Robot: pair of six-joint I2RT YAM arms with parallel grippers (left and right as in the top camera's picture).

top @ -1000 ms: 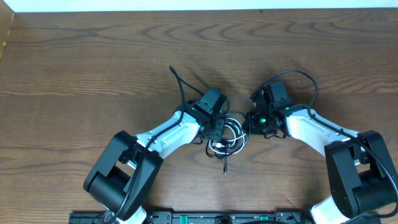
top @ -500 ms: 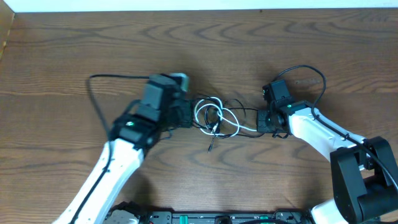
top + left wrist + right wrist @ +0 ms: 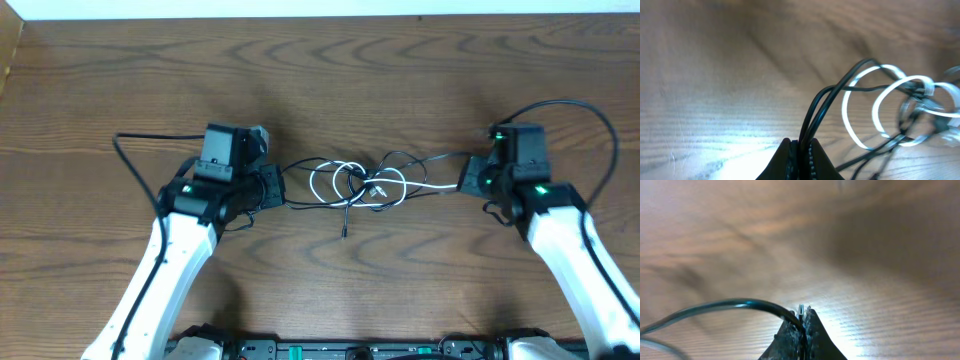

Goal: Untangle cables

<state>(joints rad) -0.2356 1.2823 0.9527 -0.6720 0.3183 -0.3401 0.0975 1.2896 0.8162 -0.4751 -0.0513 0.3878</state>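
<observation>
Brown wood-grain table [image 3: 330, 60] right across the overhead view, with a pale strip [image 3: 300, 8] along the far edge and a dark rail [image 3: 350, 350] at the near edge between the arm bases. A thick black wire [image 3: 130, 150] arcs out beside the left arm, and a second thick wire [image 3: 595, 120] loops over the right arm. Both sit well apart from the tangle, and nothing lies across it.

And there are the cables [image 3: 360, 185], mid-table, strung between the two grippers! They are thin cords in black and white. The white cord [image 3: 314, 183] throws a couple of round loops left of centre, black cords weave through them, and everything bunches into a knot just right of those loops.

Left gripper [image 3: 272, 188] is clamped tight on the left end. The left wrist view shows black strands [image 3: 815, 112] rising straight out from between its closed fingertips [image 3: 785, 160], with the white loops beyond. Right gripper [image 3: 467, 177] is pinched on the right end. Its wrist view shows a dark cord [image 3: 740, 303] curving off to the left from the closed tips.

The bundle's long axis runs left to right across the table, close to level. One loose black end [image 3: 345, 222] drops away from the middle, its tip pointing toward the near edge.
</observation>
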